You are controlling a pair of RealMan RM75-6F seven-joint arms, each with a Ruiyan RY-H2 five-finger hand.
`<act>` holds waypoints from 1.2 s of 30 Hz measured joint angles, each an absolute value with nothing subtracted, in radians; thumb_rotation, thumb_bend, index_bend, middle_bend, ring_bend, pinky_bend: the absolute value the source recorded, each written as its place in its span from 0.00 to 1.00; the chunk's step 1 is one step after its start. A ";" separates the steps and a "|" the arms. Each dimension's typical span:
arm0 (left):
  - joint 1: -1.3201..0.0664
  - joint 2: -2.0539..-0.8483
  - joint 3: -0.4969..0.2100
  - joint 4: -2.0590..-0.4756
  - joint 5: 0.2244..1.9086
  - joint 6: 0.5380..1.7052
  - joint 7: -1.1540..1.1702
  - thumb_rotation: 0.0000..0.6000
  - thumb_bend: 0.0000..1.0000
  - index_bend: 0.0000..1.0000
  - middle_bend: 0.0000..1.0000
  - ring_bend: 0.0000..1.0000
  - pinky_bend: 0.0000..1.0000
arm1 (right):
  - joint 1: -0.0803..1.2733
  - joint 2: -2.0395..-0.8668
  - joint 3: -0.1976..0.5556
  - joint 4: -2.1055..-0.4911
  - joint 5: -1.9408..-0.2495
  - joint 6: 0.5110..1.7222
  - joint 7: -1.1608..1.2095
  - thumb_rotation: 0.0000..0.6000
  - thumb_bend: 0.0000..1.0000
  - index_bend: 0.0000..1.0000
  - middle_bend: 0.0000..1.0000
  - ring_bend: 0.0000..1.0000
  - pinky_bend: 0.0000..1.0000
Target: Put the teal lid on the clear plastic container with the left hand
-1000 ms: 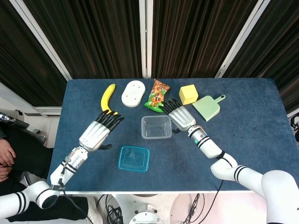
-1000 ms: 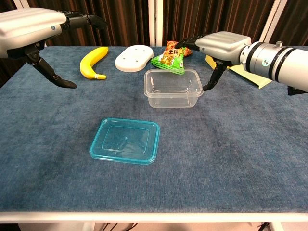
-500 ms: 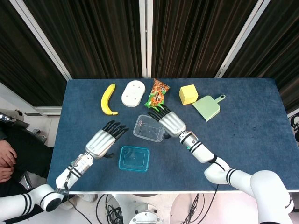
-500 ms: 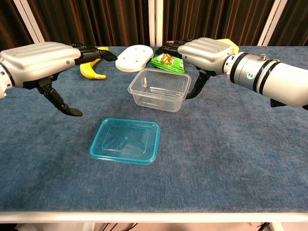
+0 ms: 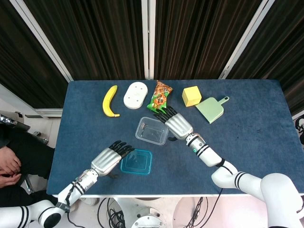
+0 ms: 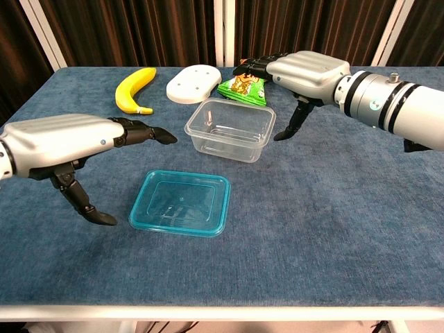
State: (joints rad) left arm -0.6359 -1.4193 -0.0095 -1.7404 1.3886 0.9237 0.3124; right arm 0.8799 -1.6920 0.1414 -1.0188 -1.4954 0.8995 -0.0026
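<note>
The teal lid [image 5: 136,161] [image 6: 181,202] lies flat on the blue table near the front edge. My left hand [image 5: 109,159] [image 6: 66,142] hovers just left of it, fingers spread and empty, fingertips at the lid's left edge. The clear plastic container [image 5: 152,130] [image 6: 230,129] stands beyond the lid, turned slightly askew. My right hand [image 5: 175,122] [image 6: 305,71] is open beside the container's right rim, holding nothing; whether it touches the rim I cannot tell.
A banana [image 5: 109,100] and a white oval board [image 5: 136,95] lie at the back left. A green snack bag [image 5: 160,96], a yellow block [image 5: 191,96] and a pale green dustpan [image 5: 211,109] lie at the back right.
My left hand dropped down and moved toward the front, ending beside the lid. My right hand pushed the container left and askew, then drew back a little to its right.
</note>
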 measured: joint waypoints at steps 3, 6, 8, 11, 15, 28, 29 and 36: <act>-0.649 -1.445 -0.013 -1.738 1.363 0.906 0.344 1.00 0.00 0.06 0.06 0.00 0.00 | 0.856 -1.629 0.135 -1.068 -1.502 0.937 -0.005 1.00 0.00 0.00 0.00 0.00 0.00; -0.669 -1.476 -0.027 -1.726 1.330 0.884 0.358 1.00 0.00 0.05 0.05 0.00 0.01 | 0.819 -1.554 0.134 -1.131 -1.503 0.998 -0.023 1.00 0.00 0.00 0.00 0.00 0.00; -0.683 -1.490 -0.038 -1.722 1.298 0.869 0.377 1.00 0.00 0.03 0.04 0.00 0.01 | 0.790 -1.497 0.136 -1.183 -1.500 1.038 -0.038 1.00 0.00 0.00 0.00 0.00 0.00; -0.705 -1.499 -0.051 -1.731 1.230 0.847 0.423 1.00 0.00 0.02 0.02 0.00 0.01 | 0.743 -1.420 0.137 -1.253 -1.493 1.093 -0.060 1.00 0.00 0.00 0.00 0.00 0.00; -0.741 -1.509 -0.066 -1.751 1.102 0.834 0.510 1.00 0.00 0.02 0.00 0.00 0.01 | 0.684 -1.350 0.132 -1.317 -1.487 1.153 -0.071 1.00 0.00 0.00 0.00 0.00 0.00; -0.944 -1.579 -0.080 -1.846 0.476 1.010 0.922 1.00 0.00 0.02 0.00 0.00 0.00 | 0.611 -1.330 0.106 -1.300 -1.516 1.230 0.021 1.00 0.00 0.00 0.00 0.00 0.00; -0.959 -1.585 -0.083 -1.852 0.442 1.028 0.939 1.00 0.00 0.02 0.00 0.00 0.00 | 0.609 -1.331 0.106 -1.296 -1.517 1.232 0.028 1.00 0.00 0.00 0.00 0.00 0.00; -1.051 -1.624 -0.106 -1.871 0.287 1.099 1.005 1.00 0.00 0.02 0.00 0.00 0.00 | 0.592 -1.339 0.104 -1.269 -1.530 1.253 0.073 1.00 0.00 0.00 0.00 0.00 0.00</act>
